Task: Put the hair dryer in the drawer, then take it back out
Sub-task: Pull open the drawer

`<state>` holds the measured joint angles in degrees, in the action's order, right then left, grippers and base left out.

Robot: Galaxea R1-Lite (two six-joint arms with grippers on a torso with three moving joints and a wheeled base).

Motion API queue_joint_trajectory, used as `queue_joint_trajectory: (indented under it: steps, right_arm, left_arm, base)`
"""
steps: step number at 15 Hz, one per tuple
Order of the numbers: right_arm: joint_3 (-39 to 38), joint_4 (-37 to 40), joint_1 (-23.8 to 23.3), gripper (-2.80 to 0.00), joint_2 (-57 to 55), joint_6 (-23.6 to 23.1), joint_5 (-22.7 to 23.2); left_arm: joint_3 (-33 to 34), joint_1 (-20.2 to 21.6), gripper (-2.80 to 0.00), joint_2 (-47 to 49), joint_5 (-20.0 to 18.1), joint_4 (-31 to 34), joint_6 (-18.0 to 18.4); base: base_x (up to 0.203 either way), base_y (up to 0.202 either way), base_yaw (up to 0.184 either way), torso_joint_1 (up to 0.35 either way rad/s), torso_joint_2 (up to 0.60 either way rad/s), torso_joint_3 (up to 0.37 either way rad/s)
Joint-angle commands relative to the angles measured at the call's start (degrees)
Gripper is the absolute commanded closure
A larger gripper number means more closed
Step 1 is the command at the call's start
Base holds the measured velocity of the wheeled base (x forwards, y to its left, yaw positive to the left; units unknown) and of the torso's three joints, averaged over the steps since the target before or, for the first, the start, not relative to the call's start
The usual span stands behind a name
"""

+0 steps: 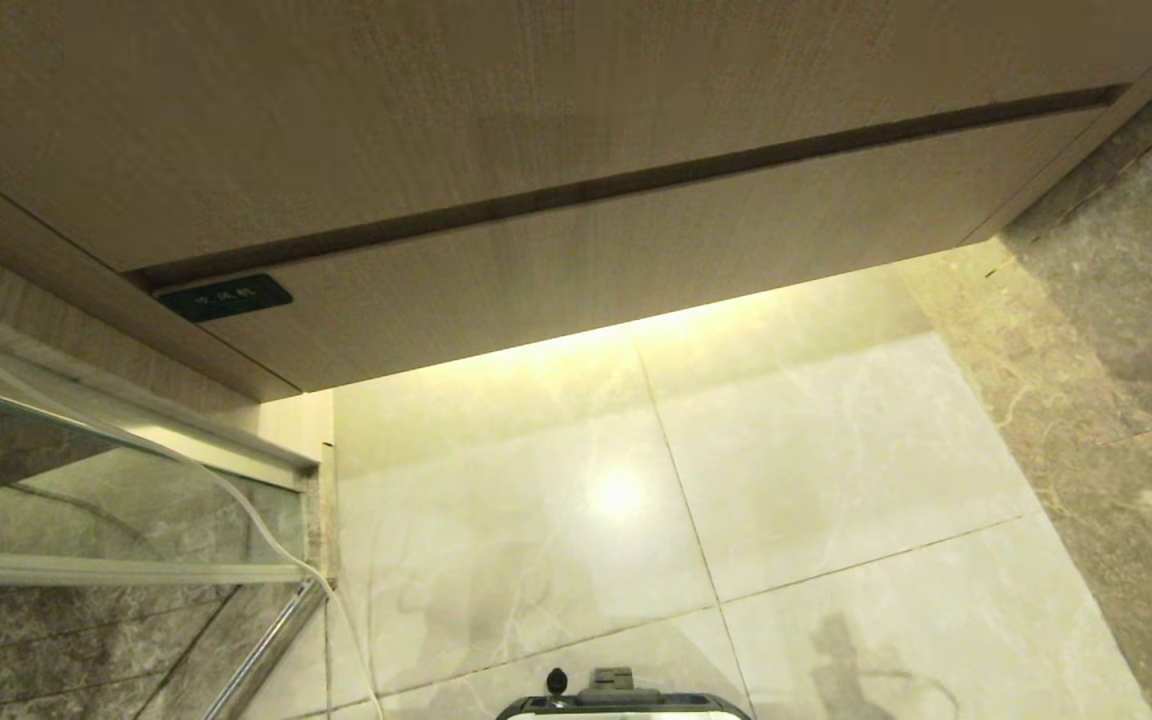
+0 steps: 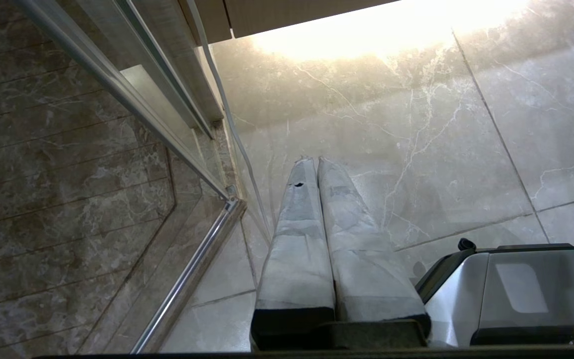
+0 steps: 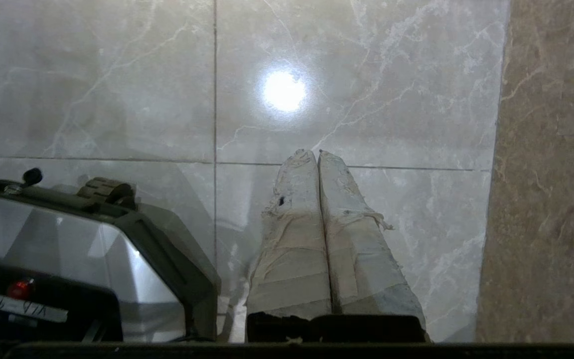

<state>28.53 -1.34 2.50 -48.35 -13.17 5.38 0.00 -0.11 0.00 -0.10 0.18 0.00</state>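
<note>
The drawer [image 1: 636, 270] fills the middle band of the head view, a wide light-wood front running from lower left up toward the upper right. It is closed, its face flush under the taller wood panel [image 1: 486, 100] above it, with a dark gap line between the two. A small dark label [image 1: 224, 297] sits at the left end of that gap. A warm strip of light glows along the drawer's lower edge onto the pale marble floor [image 1: 836, 450]. The hair dryer shows in none of the views, so where it lies cannot be told.

Neither arm appears in the head view; only the top of the robot's base [image 1: 626, 700] shows at the bottom centre. On the left of that frame a glass partition [image 1: 116, 500] with a metal rail stands beside the cabinet, and a thin white cable [image 1: 266, 530] hangs down along it. Darker brown marble [image 1: 1116, 330] covers the right side.

In the left wrist view the left pincer [image 2: 315, 160] points down at the floor near the glass partition, its two taped fingers [image 2: 297, 234] pressed together and holding nothing. In the right wrist view the right pincer [image 3: 315, 153] likewise hangs over the pale tiles beside the base, taped fingers [image 3: 357, 249] closed against each other, empty. A round light reflection [image 3: 283, 91] shines on the tile in the upper centre.
</note>
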Motion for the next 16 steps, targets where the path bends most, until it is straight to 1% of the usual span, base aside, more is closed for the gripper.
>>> queue_joint_trajectory:
  steps: [1,3,5,6,7,8,10,12,16]
  right_arm:
    - [-8.35,-0.23,1.97,0.0,20.04,1.08,0.3]
    - [-14.32,-0.4,3.82,0.0,31.81,2.61,0.96]
    - [-21.14,-0.52,4.4,0.0,42.23,3.28,1.96]
    - [-23.95,-0.56,4.22,0.0,47.07,3.86,1.47]
    - [-26.47,-0.36,4.5,0.0,49.7,4.45,-1.11]
    - [-27.64,-0.11,5.18,0.0,50.64,5.49,-3.98]
    - [-27.66,3.61,5.64,0.0,50.64,8.85,-4.29]
    - [-27.65,3.37,5.68,0.0,50.64,10.69,-5.01]
    - [-27.56,3.45,5.68,0.0,50.64,11.05,-5.02]
  left_arm:
    - [0.07,0.02,0.0,0.0,0.01,-0.01,0.0]
    - [0.09,0.02,0.0,0.0,0.01,-0.01,0.0]
    - [0.09,-0.03,0.0,0.0,0.01,-0.01,0.0]
    - [0.0,-0.06,0.0,0.0,0.01,-0.01,0.0]
    - [0.0,-0.01,0.0,0.0,0.01,-0.01,0.0]
    - [0.0,0.02,0.0,0.0,0.01,-0.01,0.0]
    - [0.09,0.02,0.0,0.0,0.01,-0.01,0.0]
    - [0.0,0.02,0.0,0.0,0.01,-0.01,0.0]
    - [0.09,0.02,0.0,0.0,0.01,-0.01,0.0]
  base:
    - [0.0,0.0,0.0,0.0,0.0,0.0]
    - [0.0,0.0,0.0,0.0,0.0,0.0]
    - [0.0,0.0,0.0,0.0,0.0,0.0]
    - [0.0,0.0,0.0,0.0,0.0,0.0]
    - [0.0,0.0,0.0,0.0,0.0,0.0]
    - [0.0,0.0,0.0,0.0,0.0,0.0]
    - [0.0,0.0,0.0,0.0,0.0,0.0]
    - [0.0,0.0,0.0,0.0,0.0,0.0]
    - [0.0,0.0,0.0,0.0,0.0,0.0]
